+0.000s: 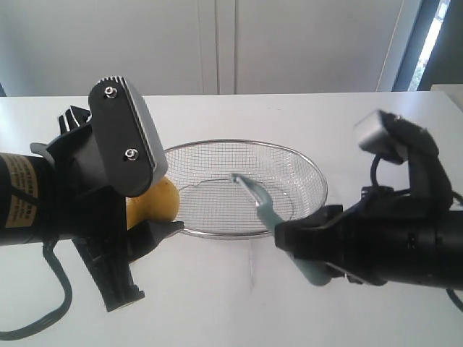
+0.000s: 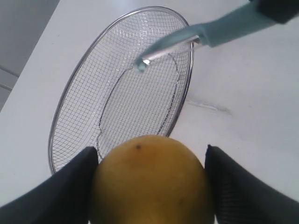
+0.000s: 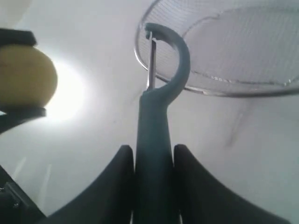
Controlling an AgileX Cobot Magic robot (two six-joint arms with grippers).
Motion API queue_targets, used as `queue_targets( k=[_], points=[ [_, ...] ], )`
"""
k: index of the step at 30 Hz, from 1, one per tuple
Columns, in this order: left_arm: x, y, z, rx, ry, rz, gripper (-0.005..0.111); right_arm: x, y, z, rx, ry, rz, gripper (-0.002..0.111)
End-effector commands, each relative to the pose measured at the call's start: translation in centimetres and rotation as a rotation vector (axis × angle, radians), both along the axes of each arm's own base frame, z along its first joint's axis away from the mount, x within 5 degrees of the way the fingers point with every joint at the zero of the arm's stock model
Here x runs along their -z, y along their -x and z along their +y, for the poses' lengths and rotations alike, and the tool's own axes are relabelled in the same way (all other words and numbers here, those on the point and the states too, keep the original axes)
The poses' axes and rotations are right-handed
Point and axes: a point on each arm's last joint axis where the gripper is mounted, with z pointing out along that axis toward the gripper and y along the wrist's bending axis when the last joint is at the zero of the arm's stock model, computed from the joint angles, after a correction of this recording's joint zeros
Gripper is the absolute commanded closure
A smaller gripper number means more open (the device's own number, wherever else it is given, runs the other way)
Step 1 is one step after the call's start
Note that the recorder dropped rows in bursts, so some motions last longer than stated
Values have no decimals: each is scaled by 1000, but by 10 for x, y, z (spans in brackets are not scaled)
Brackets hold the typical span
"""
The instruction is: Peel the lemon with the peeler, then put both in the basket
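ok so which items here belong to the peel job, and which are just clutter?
Job: lemon in left gripper; peeler in right gripper; basket.
Lying about: nothing else seen, only the table underneath.

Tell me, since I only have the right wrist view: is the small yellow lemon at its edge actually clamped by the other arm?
Observer: Yes. In the left wrist view the left gripper is shut on the roundish yellow lemon, touching it on both sides.
Operator: Any peel off it yet?
Observer: None that shows; the face toward that camera is unbroken yellow skin.
Operator: Anything in the mesh bowl?
Observer: The exterior view shows the wide silver wire-mesh basket, and it holds nothing; the head of the slim pale teal peeler, the lemon and both grippers overlap it.
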Motion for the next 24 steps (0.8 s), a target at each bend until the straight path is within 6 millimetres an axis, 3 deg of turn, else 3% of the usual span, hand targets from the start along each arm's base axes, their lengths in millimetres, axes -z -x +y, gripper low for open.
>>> queue_targets(
  k=[1, 8, 19, 24],
  points=[
    [-4, 1, 0, 9, 16, -14, 107, 22, -2, 0, 36, -8, 97, 108],
    [-4, 1, -1, 10, 18, -15, 107, 26, -6, 18, -71, -155, 118, 108],
    [-4, 1, -1, 11, 20, -16, 107, 48, -12, 36, -215, -200, 212, 108],
    [-4, 1, -1, 11, 20, -16, 107, 36, -11, 42, -289, -265, 199, 108]
  ],
)
